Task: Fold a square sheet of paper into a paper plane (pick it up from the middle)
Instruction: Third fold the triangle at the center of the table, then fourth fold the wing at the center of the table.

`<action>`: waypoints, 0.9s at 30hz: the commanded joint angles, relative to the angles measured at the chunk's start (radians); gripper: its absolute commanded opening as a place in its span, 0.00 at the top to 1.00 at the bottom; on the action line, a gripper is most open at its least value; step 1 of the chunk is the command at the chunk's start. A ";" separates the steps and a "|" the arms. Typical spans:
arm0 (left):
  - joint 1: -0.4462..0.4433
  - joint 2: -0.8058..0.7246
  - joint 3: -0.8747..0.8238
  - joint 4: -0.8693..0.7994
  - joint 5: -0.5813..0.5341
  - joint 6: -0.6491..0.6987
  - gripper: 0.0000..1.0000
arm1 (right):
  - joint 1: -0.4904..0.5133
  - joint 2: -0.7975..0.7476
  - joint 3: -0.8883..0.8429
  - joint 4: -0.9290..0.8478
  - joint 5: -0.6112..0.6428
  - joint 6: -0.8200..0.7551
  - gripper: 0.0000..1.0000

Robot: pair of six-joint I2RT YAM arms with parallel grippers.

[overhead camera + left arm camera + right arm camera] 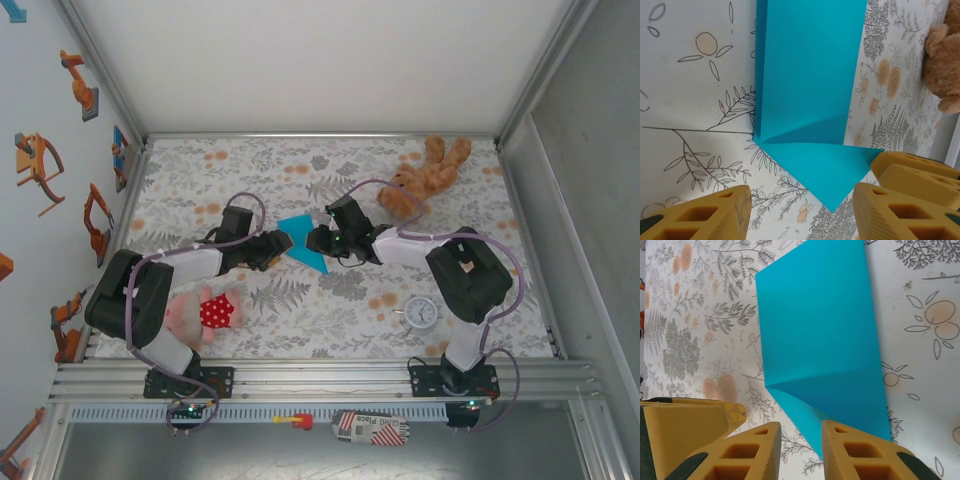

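The square sheet of paper (302, 243), turquoise-blue and partly folded with a slanted crease, lies on the flowered tablecloth between my two grippers. In the left wrist view the paper (810, 75) runs away from me, and its pointed corner reaches into the wide gap of my open left gripper (802, 215). One yellow finger of the other arm (915, 167) sits just right of that corner. In the right wrist view the paper (820, 325) ends in a point within the narrow gap of my right gripper (802, 455), whose jaws stand a little apart. My right fingertip (860, 455) overlaps the paper's edge.
A brown teddy bear (425, 178) lies at the back right and shows at the edge of the left wrist view (945, 65). A pink plush toy with a red dotted patch (205, 312) lies near the left arm. A small round white clock (421, 313) sits front right. Walls enclose the table.
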 commanded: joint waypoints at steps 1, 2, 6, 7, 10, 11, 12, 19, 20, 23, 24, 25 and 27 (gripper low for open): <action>-0.003 0.033 0.002 0.073 0.033 -0.055 0.44 | -0.007 0.020 0.012 -0.007 0.041 0.001 0.73; -0.004 0.039 0.005 0.073 0.032 -0.054 0.44 | -0.007 0.022 0.013 -0.010 0.043 -0.002 0.73; -0.004 0.060 0.015 0.073 0.029 -0.058 0.45 | -0.009 0.034 0.015 -0.014 0.045 -0.003 0.76; -0.004 0.069 0.018 0.076 0.031 -0.060 0.45 | -0.009 0.037 0.014 -0.017 0.046 -0.003 0.76; -0.004 0.092 0.022 0.100 0.038 -0.071 0.47 | -0.011 0.043 0.014 -0.021 0.048 -0.003 0.78; -0.004 0.100 0.025 0.109 0.043 -0.073 0.48 | -0.012 0.045 0.015 -0.021 0.049 -0.003 0.79; -0.004 0.107 0.028 0.118 0.047 -0.076 0.49 | -0.012 0.046 0.015 -0.023 0.049 -0.003 0.80; 0.023 0.139 0.023 0.190 0.096 -0.084 0.57 | -0.016 0.049 0.012 -0.040 0.055 -0.003 0.84; 0.029 0.143 0.021 0.194 0.102 -0.087 0.58 | -0.017 0.049 0.013 -0.043 0.055 -0.003 0.84; 0.043 0.157 0.006 0.242 0.130 -0.102 0.62 | -0.018 0.054 0.014 -0.049 0.055 -0.007 0.86; 0.043 0.163 0.004 0.262 0.144 -0.108 0.64 | -0.019 0.057 0.015 -0.049 0.055 -0.006 0.87; 0.044 0.173 0.005 0.282 0.163 -0.114 0.64 | -0.019 0.059 0.015 -0.049 0.055 -0.005 0.87; 0.045 0.192 0.005 0.326 0.190 -0.129 0.65 | -0.019 0.065 0.019 -0.049 0.053 -0.003 0.88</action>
